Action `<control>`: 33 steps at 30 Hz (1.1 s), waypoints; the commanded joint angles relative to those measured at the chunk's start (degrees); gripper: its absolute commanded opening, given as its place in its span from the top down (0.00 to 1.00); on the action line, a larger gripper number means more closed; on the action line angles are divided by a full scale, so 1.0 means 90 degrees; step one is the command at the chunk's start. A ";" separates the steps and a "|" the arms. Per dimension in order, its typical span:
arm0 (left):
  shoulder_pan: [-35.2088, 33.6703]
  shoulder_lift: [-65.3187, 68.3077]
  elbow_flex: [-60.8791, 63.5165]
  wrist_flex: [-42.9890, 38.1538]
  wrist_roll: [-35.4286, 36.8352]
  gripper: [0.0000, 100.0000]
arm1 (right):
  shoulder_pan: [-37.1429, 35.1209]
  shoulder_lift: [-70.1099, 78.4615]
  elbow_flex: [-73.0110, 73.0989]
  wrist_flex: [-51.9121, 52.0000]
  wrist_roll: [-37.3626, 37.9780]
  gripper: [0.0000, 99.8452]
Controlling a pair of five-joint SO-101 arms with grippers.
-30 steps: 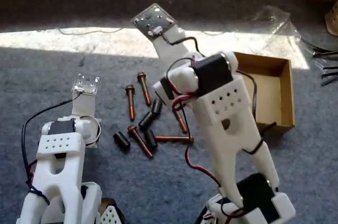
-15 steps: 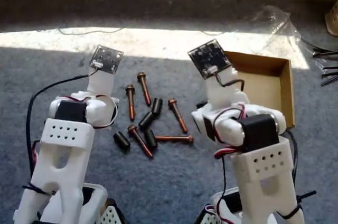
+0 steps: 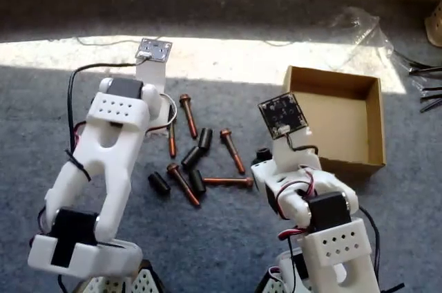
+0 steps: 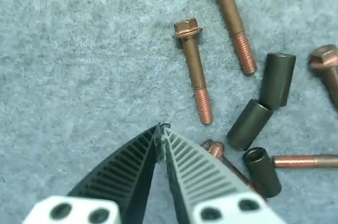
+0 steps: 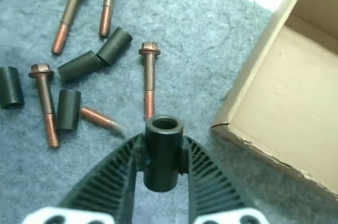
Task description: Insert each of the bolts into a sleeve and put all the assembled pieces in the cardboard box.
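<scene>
Our right gripper (image 5: 161, 142) clamps a sleeve (image 5: 163, 155) beside the cardboard box (image 5: 264, 60); our left gripper (image 4: 160, 129) sits pinched together near bolts (image 4: 194, 68).

Sun strip across far carpet (image 3: 228, 54); foreground shaded.

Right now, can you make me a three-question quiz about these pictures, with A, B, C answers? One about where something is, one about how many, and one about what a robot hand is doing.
1. Where do the bolts lie? A on a plate; B on the grey carpet; C on a shelf.
2. How many bolts are there? A two; B nine; C five.
3. The right gripper has its fingers: A shut on a black sleeve; B wide open; C shut on a bolt.

Answers: 1 B, every bolt rests on the carpet. 2 C, five copper-coloured bolts count out in the high view. 3 A, the sleeve stands upright, pinched between them.
</scene>
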 commanded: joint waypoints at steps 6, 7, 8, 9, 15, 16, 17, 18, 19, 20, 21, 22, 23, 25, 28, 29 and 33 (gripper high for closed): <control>0.0161 0.1294 -0.1578 0.0049 0.1602 0.99 | 0.0357 -0.0171 0.0659 -0.1109 -0.0068 1.00; 0.0151 0.1451 -0.1734 0.0039 0.1602 0.99 | 0.0484 -0.0171 0.0747 -0.1236 -0.0068 1.00; 0.0151 0.1607 -0.1890 0.0039 0.1602 0.99 | 0.0571 -0.0171 0.0845 -0.1382 -0.0068 1.00; 0.0151 0.1792 -0.2037 0.0029 0.1612 0.99 | 0.0630 -0.0171 0.0933 -0.1499 -0.0068 1.00; 0.0122 0.2965 -0.2965 0.0049 0.1612 0.99 | 0.0620 -0.0171 0.1109 -0.1597 -0.0068 1.00; 0.0112 0.3121 -0.3121 0.0059 0.1612 0.99 | 0.0620 -0.0171 0.1118 -0.1607 -0.0068 1.00; 0.0112 0.3267 -0.3258 0.0059 0.1612 0.99 | 0.0620 -0.0171 0.1118 -0.1607 -0.0078 1.00; 0.0103 0.3394 -0.3365 0.0068 0.1612 0.99 | 0.0620 -0.0171 0.1118 -0.1607 -0.0078 1.00; 0.0103 0.3482 -0.3473 0.0156 0.1612 0.99 | 0.0620 -0.0171 0.1118 -0.1607 -0.0078 1.00; 0.0103 0.3541 -0.3590 0.0283 0.1612 0.98 | 0.0620 -0.0171 0.1118 -0.1607 -0.0078 1.00; 0.0103 0.3580 -0.3707 0.0440 0.1612 0.97 | 0.0620 -0.0171 0.1118 -0.1607 -0.0078 1.00; 0.0103 0.3600 -0.3824 0.0606 0.1612 0.95 | 0.0620 -0.0171 0.1118 -0.1607 -0.0078 1.00; 0.0103 0.3609 -0.3932 0.0762 0.1612 0.92 | 0.0620 -0.0171 0.1118 -0.1607 -0.0078 1.00; 0.0112 0.3639 -0.4068 0.0957 0.1612 0.89 | 0.0620 -0.0171 0.1118 -0.1607 -0.0078 1.00; 0.0112 0.3648 -0.4049 0.0967 0.1612 0.88 | 0.0620 -0.0171 0.1128 -0.1597 -0.0078 1.00; 0.0122 0.3658 -0.4049 0.0967 0.1612 0.88 | 0.0620 -0.0171 0.1128 -0.1597 -0.0078 1.00; 0.0142 0.3658 -0.3902 0.0957 0.1612 0.88 | 0.0620 -0.0171 0.1128 -0.1597 -0.0078 1.00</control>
